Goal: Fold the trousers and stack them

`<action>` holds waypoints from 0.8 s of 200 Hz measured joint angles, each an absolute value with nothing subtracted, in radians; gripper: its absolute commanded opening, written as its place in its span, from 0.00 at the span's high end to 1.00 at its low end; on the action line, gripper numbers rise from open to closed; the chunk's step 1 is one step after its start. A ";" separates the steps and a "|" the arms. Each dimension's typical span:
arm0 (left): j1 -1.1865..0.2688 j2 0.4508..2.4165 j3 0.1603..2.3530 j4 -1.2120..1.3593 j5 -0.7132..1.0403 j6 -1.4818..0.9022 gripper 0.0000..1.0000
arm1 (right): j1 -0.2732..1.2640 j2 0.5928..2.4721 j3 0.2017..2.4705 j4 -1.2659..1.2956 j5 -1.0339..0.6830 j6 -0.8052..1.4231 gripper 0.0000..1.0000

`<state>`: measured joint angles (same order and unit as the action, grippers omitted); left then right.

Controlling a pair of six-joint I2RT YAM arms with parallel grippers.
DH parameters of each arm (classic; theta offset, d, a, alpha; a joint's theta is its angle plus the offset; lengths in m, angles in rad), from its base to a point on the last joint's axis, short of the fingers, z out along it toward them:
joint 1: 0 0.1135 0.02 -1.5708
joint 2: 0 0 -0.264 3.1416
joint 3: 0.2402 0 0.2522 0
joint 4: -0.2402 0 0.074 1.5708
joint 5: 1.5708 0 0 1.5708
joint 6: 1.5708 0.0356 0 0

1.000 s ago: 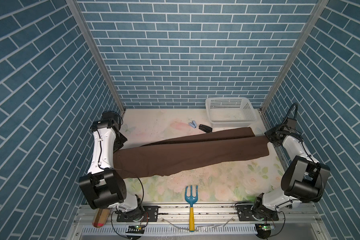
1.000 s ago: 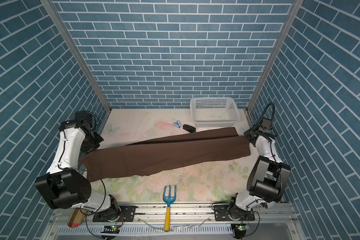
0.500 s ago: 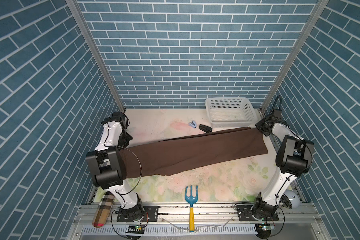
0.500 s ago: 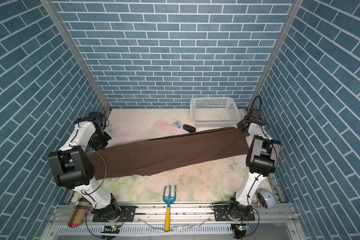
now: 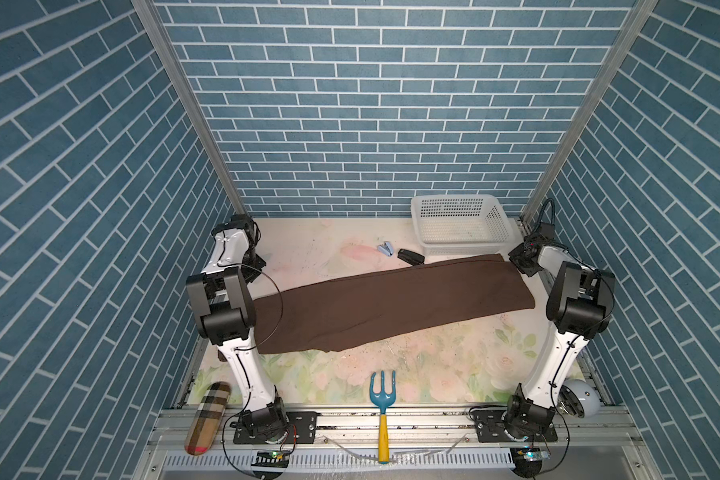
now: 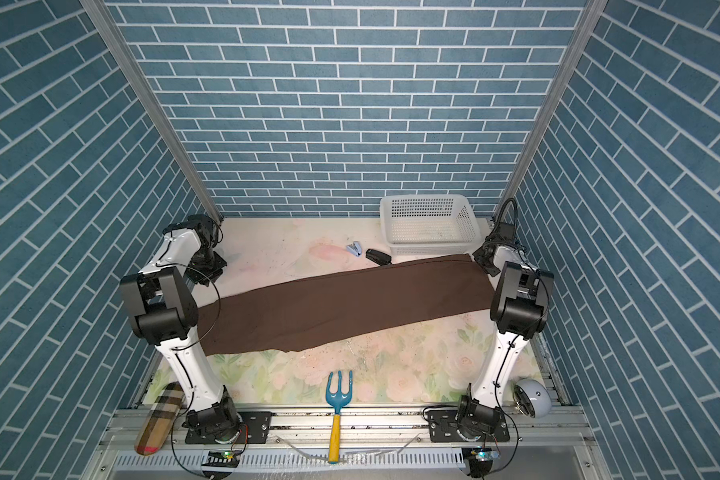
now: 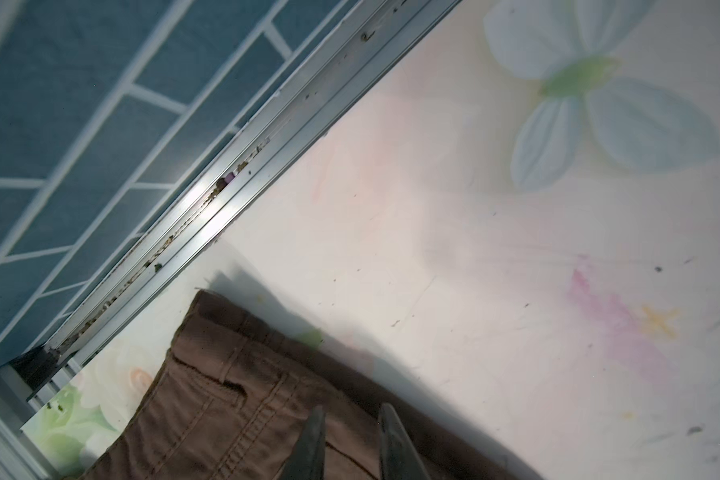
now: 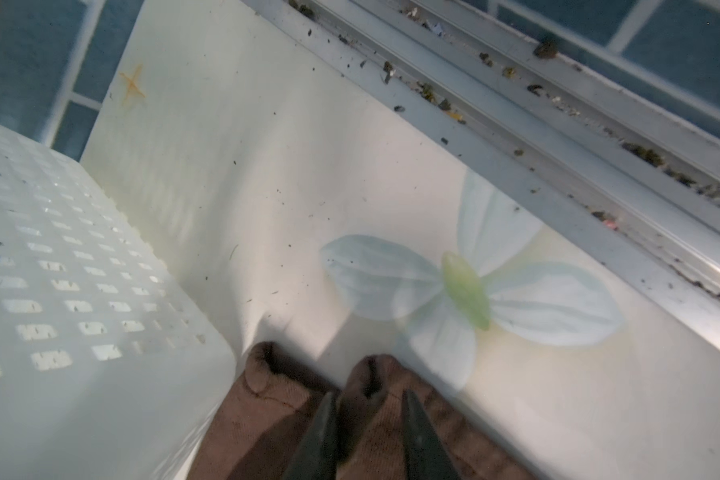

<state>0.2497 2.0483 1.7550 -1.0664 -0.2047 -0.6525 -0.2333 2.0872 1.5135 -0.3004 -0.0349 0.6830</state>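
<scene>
Nearest us, at 6 o'clock, the blue garden fork (image 5: 382, 399) lies across the table's (image 5: 433, 365) front edge, with the plaid pouch (image 5: 206, 417) at 7, both well apart from the work. Then come the trousers (image 5: 391, 303), laid long and flat from 8 o'clock to 2, waistband by the left hand (image 7: 352, 409), hems by the right hand (image 8: 368, 392). I'd judge they're stretched that way so the ends can be brought together. The left hand sits released, fingers parted above the waistband. The right hand's fingers are parted too, though whether a fold of hem is caught between them is hard to tell. Open room lies toward 6. The far edge is tight: the black stapler (image 5: 411, 256) sits just beside the cloth, and the white basket (image 5: 462, 248) crowds the hems at 1.
</scene>
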 measured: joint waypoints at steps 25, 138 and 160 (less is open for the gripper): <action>0.205 2.020 1.764 -1.081 -0.205 -0.651 0.68 | -0.241 1.986 1.459 -0.311 -0.003 0.650 0.55; -0.417 1.886 1.715 -0.974 -0.163 -0.598 0.74 | -0.244 1.668 1.090 -0.457 0.023 0.590 0.24; -0.543 1.949 1.787 -0.916 -0.172 -0.569 0.72 | -0.244 1.668 1.070 -0.501 -0.004 0.574 0.26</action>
<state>-0.5434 1.9491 1.7874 -0.9165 -0.1719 -0.5694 -0.2443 1.6684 1.0702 -0.5011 -0.0036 0.5739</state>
